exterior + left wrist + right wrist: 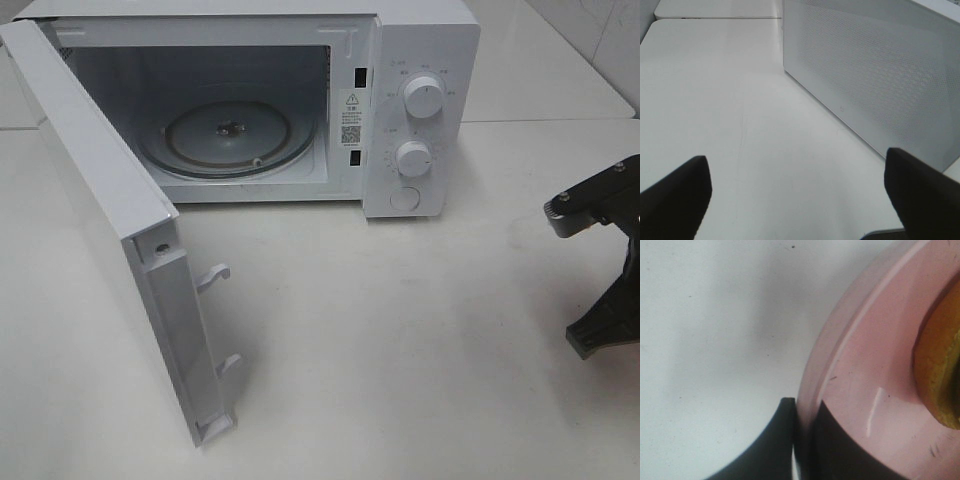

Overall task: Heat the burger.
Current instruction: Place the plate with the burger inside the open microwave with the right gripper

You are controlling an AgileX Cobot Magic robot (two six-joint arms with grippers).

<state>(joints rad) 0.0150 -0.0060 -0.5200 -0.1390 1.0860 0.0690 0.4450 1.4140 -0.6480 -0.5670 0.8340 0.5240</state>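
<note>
The right end effector (804, 415) pinches the rim of one pink plate (865, 365). The plate carries one burger (940, 365), of which only a golden-brown edge shows. The right arm (600, 260) hangs low, right of the single open microwave (420, 60). The left end effector (797, 195) is spread wide and empty beside the microwave's dotted white panel.

Bright, even overhead light is seen; the white table (400, 330) is washed out. Soft shadows are cast beside the door (100, 230), and the microwave (450, 60) cavity is left dimmer, with glare on the turntable (260, 130). In the left wrist view the dark left fingers (675, 195) are blurred. The right wrist view is shot too close: plate (865, 370) and burger (940, 365) are out of focus, and a highlight streak is seen on the plate.
</note>
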